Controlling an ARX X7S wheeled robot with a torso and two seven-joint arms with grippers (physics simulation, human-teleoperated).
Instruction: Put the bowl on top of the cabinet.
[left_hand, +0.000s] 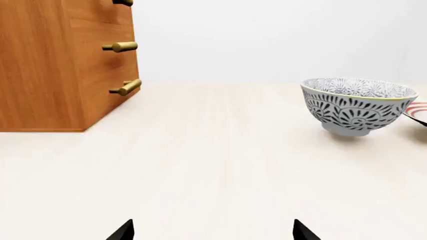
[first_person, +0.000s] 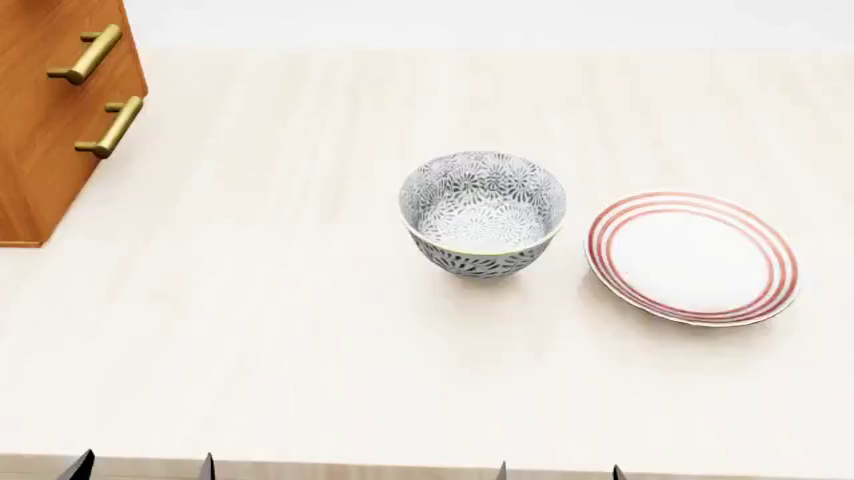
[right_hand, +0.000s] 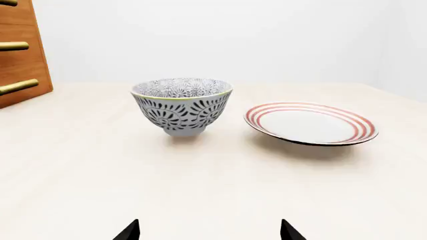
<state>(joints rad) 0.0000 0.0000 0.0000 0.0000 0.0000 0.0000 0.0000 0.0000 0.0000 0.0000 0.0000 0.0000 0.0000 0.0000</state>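
Bowl upright on tabletop, well ahead of both tools, touching neither. Left tool spread, empty; right tool spread, empty. Plate just beside bowl, ahead of right tool. Cabinet ahead of left tool, well apart from bowl.
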